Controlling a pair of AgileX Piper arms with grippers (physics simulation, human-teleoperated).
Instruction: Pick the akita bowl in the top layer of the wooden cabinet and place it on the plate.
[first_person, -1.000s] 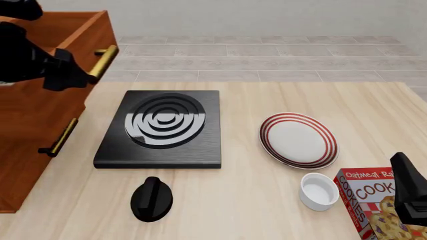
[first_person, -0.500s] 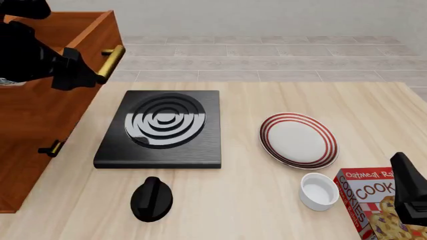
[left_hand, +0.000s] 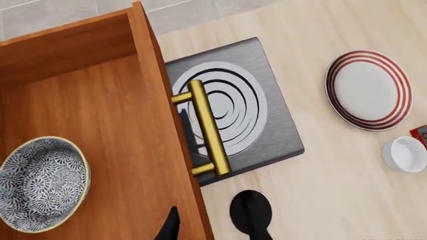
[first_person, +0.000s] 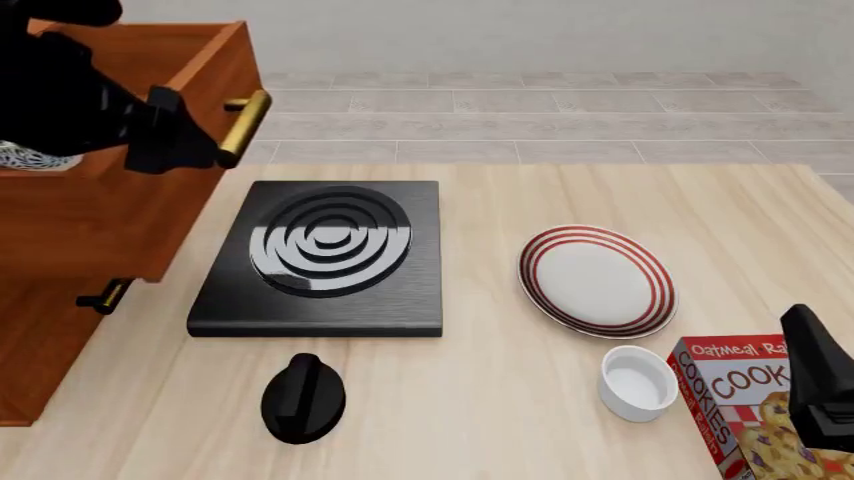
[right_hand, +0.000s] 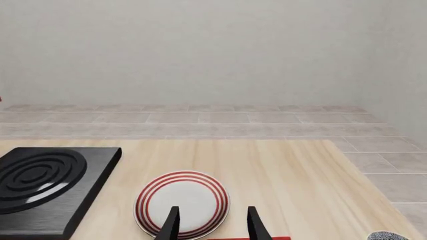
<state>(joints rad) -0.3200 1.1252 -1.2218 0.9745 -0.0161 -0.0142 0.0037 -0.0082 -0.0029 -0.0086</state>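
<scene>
Front view: bowl (first_person: 30, 155) mostly hidden behind left arm (first_person: 67, 100) and drawer (first_person: 134, 215) wall. Cookie box (first_person: 747, 405) cut off at edge, partly behind right gripper (first_person: 821, 385). Left gripper's finger spacing unreadable.

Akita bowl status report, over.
Left gripper at top drawer handle; grip unclear. Right gripper open, empty. Akita bowl inside opened drawer; plate bare.

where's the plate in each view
Front: plate right of centre, right of the stove.
Left wrist: plate at the picture's upper right, beyond the stove.
Right wrist: plate at bottom centre, just past the fingers.
Shared landmark: the stove.
</scene>
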